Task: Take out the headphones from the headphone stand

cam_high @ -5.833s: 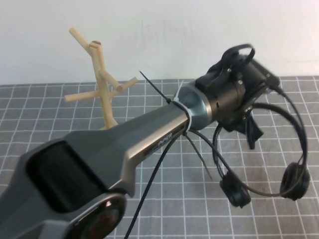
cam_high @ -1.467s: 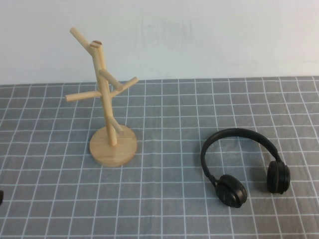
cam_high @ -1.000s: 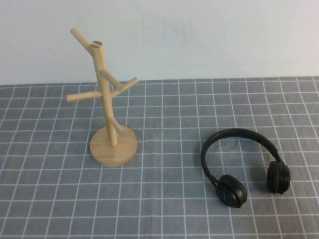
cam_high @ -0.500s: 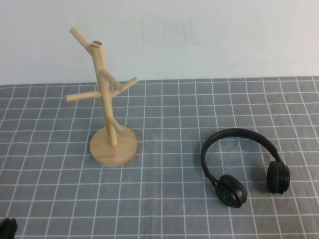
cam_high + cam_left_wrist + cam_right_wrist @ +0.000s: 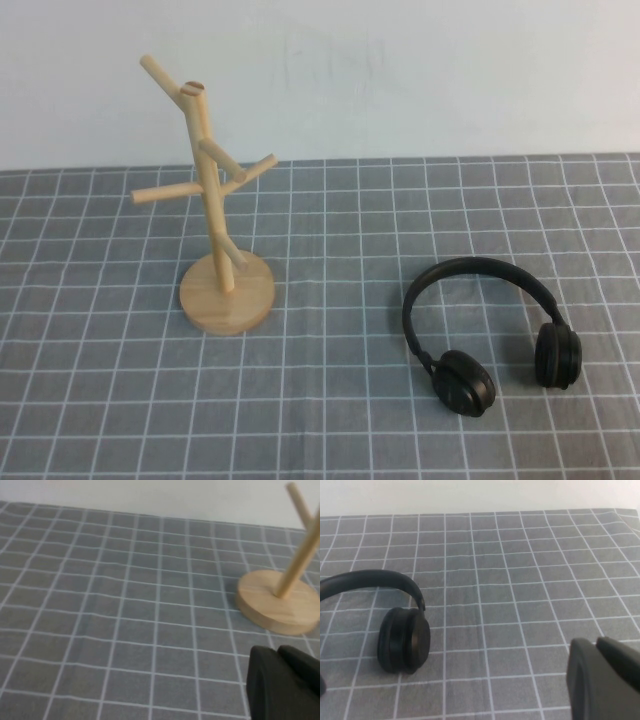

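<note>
The matte black over-ear headphones lie flat on the grey gridded tabletop, well apart from the bare light wooden tree-shaped stand. The left gripper sits closed and empty near the stand's disc base. The right gripper is near one ear cup; it is closed.

A grey cloth printed with a grid of thin white lines covers the tabletop, filling the lower two thirds of the high view from edge to edge. It lies mostly flat (a few soft ripples bend the lines near the lower middle of the frame). Behind it, a plain off-white wall takes up the upper third, meeting the cloth along a nearly straight line across the frame. The wall bears faint smudges near the upper middle. In both wrist views the same checked cloth spreads across most of the frame, with a strip of pale wall along the upper edge.
</note>
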You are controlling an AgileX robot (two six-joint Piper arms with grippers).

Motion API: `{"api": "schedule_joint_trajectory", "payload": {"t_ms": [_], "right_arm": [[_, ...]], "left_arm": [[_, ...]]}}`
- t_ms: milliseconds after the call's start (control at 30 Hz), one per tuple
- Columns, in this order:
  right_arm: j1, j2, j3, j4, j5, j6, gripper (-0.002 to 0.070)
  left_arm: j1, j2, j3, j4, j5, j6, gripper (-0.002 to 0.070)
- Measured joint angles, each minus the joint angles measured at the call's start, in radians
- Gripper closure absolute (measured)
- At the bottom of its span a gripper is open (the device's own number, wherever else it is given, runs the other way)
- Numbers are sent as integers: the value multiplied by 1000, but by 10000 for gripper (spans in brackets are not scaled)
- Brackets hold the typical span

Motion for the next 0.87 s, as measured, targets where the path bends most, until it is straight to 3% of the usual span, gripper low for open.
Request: {"api": "schedule_joint_trajectory", "payload": {"t_ms": [367, 567, 867], "right_arm": [[0, 0, 0, 0, 0, 0, 685], [0, 0, 0, 0, 0, 0, 685], [0, 0, 0, 0, 0, 0, 685]], "left_arm": [[21, 0, 0, 6, 0, -44, 678], [21, 0, 0, 112, 0, -69, 678], [21, 0, 0, 112, 0, -71, 678]]}}
